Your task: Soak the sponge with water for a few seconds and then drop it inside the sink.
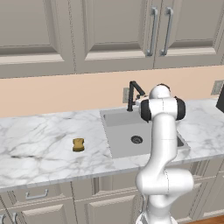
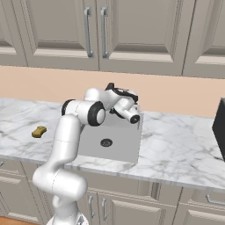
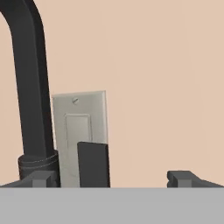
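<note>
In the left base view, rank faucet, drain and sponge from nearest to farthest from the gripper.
The gripper sits over the sink's back edge.
1. Faucet, right beside it at the back.
2. Drain, in the basin floor.
3. Sponge, far left on the counter.

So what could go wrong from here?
The open gripper sits right by the faucet near the wall; swinging away could clip it. The sponge lies on the counter well left of the sink, a long sideways reach. No water shows yet.
</note>
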Available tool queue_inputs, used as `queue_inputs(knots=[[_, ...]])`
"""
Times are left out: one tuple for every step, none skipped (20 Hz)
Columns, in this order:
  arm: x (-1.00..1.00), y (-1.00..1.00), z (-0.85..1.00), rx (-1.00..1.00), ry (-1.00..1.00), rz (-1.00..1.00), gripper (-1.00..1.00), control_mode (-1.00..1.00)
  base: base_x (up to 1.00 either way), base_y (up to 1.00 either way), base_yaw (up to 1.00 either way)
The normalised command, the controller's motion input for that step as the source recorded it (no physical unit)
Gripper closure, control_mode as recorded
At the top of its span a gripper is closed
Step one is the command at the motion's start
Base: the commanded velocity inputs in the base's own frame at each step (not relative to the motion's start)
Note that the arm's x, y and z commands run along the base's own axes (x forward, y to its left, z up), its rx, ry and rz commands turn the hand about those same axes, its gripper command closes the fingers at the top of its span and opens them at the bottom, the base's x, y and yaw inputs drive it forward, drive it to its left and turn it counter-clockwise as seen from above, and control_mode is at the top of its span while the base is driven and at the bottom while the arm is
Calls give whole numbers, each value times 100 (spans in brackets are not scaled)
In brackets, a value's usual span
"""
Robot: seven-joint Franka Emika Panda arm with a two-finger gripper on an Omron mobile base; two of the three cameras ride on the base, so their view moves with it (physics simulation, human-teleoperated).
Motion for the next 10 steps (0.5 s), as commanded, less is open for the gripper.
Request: queue_inputs(knots=[[0, 6, 0, 0, 0, 0, -100, -100, 0, 0, 0], [0, 6, 0, 0, 0, 0, -100, -100, 0, 0, 0], [0, 6, 0, 0, 1, 0, -100, -100, 0, 0, 0], [0, 6, 0, 0, 1, 0, -100, -100, 0, 0, 0], [0, 7, 0, 0, 1, 0, -100, -100, 0, 0, 0], [0, 11, 0, 0, 0, 0, -100, -100, 0, 0, 0], [0, 11, 0, 0, 0, 0, -100, -100, 0, 0, 0], [0, 13, 0, 0, 0, 0, -100, -100, 0, 0, 0], [4, 12, 0, 0, 1, 0, -100, -100, 0, 0, 0], [8, 15, -2, 0, 1, 0, -100, -100, 0, 0, 0]])
